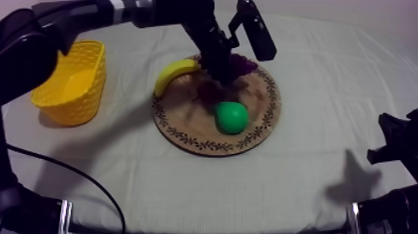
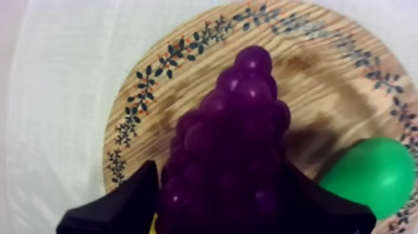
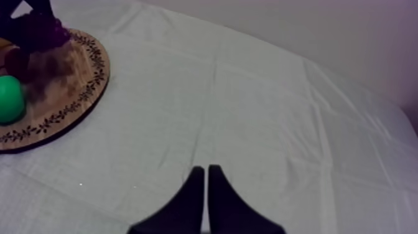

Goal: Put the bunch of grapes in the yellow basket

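Note:
A purple bunch of grapes (image 1: 243, 63) lies at the far side of the round wooden board (image 1: 186, 119). My left gripper (image 1: 224, 75) reaches down from the upper left and is shut on the grapes. In the left wrist view its black fingers (image 2: 134, 196) press both flanks of the grapes (image 2: 239, 131), with the board (image 2: 323, 81) beneath. Whether the grapes touch the board I cannot tell. The yellow basket (image 1: 71, 82) stands at the left of the table. My right gripper (image 3: 206, 173) rests shut over bare cloth at the right edge.
On the board also lie a banana (image 1: 176, 71) at its far left rim and a green pear (image 1: 231, 117) near its middle. A dark reddish thing (image 1: 208, 91) sits in shadow beside the gripper. Open cloth separates board and basket.

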`<state>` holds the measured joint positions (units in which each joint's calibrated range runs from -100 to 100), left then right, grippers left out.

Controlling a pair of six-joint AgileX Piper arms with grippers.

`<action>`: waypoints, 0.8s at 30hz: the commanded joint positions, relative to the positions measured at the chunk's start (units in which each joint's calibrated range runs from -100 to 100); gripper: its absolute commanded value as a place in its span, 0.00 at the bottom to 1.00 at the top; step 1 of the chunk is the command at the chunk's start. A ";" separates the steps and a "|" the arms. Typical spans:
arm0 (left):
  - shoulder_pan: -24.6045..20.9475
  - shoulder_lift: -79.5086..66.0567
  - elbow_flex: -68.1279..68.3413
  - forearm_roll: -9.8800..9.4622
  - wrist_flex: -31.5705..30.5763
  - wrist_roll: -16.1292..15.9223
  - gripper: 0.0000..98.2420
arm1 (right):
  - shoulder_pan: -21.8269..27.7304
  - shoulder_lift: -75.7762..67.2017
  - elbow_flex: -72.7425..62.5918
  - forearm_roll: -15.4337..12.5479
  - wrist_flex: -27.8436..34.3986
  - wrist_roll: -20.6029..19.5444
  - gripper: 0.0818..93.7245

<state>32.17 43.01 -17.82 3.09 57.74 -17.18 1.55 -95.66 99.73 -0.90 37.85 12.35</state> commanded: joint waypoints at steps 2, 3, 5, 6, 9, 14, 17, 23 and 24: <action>0.15 -6.61 5.92 0.05 -2.32 1.61 0.41 | -0.02 -0.01 0.04 0.00 -0.03 -0.02 0.00; 0.26 -8.27 7.15 0.07 -2.71 2.27 0.41 | -0.02 -0.01 0.04 0.00 -0.03 -0.02 0.00; 0.45 -11.51 9.12 0.09 -3.06 3.67 0.41 | -0.02 -0.01 0.04 0.00 -0.03 -0.02 0.00; 0.56 -13.09 9.85 0.09 -2.91 4.39 0.41 | -0.02 -0.01 0.04 0.00 -0.03 -0.02 0.00; 0.93 -17.94 11.51 -0.08 -1.83 6.86 0.41 | -0.02 -0.01 0.04 0.00 -0.03 -0.02 0.00; 1.75 -26.23 13.85 -1.03 0.00 11.75 0.42 | -0.02 -0.01 0.04 0.00 -0.03 -0.02 0.00; 1.80 -31.24 15.41 -1.45 1.69 14.32 0.43 | -0.02 -0.01 0.04 0.00 -0.03 -0.02 0.00; -0.23 -40.71 19.05 -1.78 4.30 16.72 0.44 | -0.02 -0.01 0.04 0.00 -0.03 -0.02 0.00; -0.85 -42.17 19.82 -1.78 4.57 16.76 0.44 | -0.02 -0.01 0.04 0.00 -0.03 -0.02 0.00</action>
<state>32.00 4.59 1.09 1.35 62.28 -0.62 1.55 -95.66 99.73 -0.90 37.85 12.16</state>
